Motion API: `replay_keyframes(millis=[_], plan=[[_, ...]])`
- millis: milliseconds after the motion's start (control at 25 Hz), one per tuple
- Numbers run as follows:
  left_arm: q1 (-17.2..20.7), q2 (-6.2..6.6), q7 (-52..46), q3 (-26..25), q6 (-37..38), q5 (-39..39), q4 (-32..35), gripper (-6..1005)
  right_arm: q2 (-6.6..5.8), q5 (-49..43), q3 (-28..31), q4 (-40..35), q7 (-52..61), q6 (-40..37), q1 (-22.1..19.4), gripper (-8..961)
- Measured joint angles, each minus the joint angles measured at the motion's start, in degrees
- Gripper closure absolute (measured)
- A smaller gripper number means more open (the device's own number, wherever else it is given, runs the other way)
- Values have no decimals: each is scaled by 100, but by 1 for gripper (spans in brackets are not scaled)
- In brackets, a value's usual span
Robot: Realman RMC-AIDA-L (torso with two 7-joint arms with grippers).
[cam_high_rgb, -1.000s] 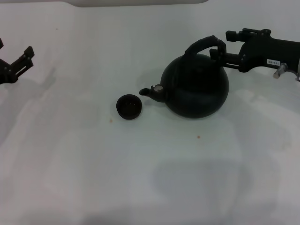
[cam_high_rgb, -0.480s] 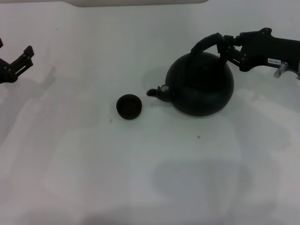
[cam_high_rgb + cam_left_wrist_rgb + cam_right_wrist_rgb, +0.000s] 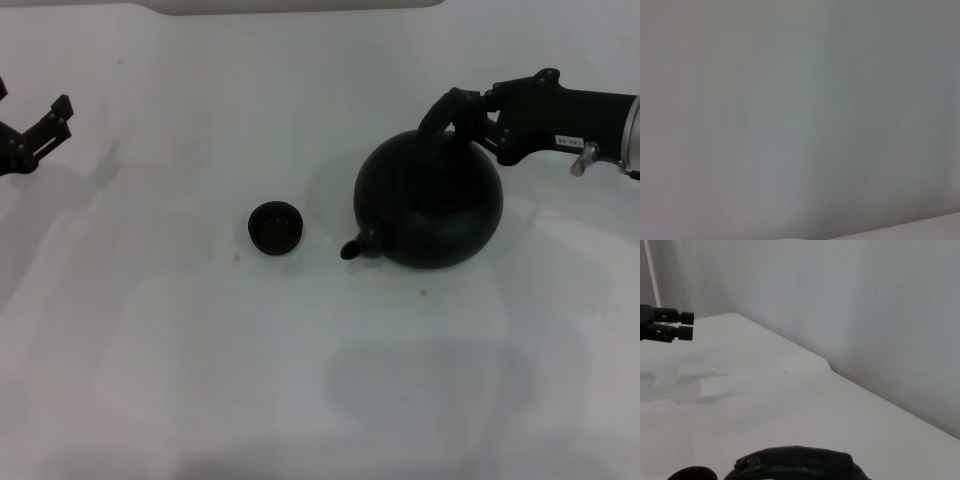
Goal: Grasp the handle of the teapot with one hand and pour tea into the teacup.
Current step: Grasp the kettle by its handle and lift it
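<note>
Right gripper (image 3: 478,112) reaches in from the side, pinching the handle (image 3: 447,108) of the teapot (image 3: 430,198), which still stands near the teacup (image 3: 275,227) on the white table (image 3: 200,350). Cup's contents unclear. Left gripper (image 3: 45,125), fingers spread, parked far left.

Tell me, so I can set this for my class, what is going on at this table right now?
The right gripper is shut on the thick black arched handle of the large round black teapot, which still stands on the table near the small round black teacup. The spout stops short of the cup, and no tea is visible. The left gripper sits open at the white table's far left edge.
</note>
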Motion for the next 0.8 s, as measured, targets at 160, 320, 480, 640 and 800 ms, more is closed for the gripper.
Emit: replay_keyframes(millis=[160,320,480,640,800], plan=[[21,0,-1,0,0,0,-1,119,10,52,47,-26,-110,21,-24,812],[31,-7,-4,0,0,1,-12,120,20,418,60,-74,-402,103,-65,830],[33,-9,6,0,0,4,-13,119,21,625,69,-126,-544,133,-103,831],[34,-9,18,1,1,9,-14,119,21,763,27,-316,-564,178,-206,831],[34,-9,25,0,2,11,-13,119,20,836,-103,-520,-684,269,-312,832]])
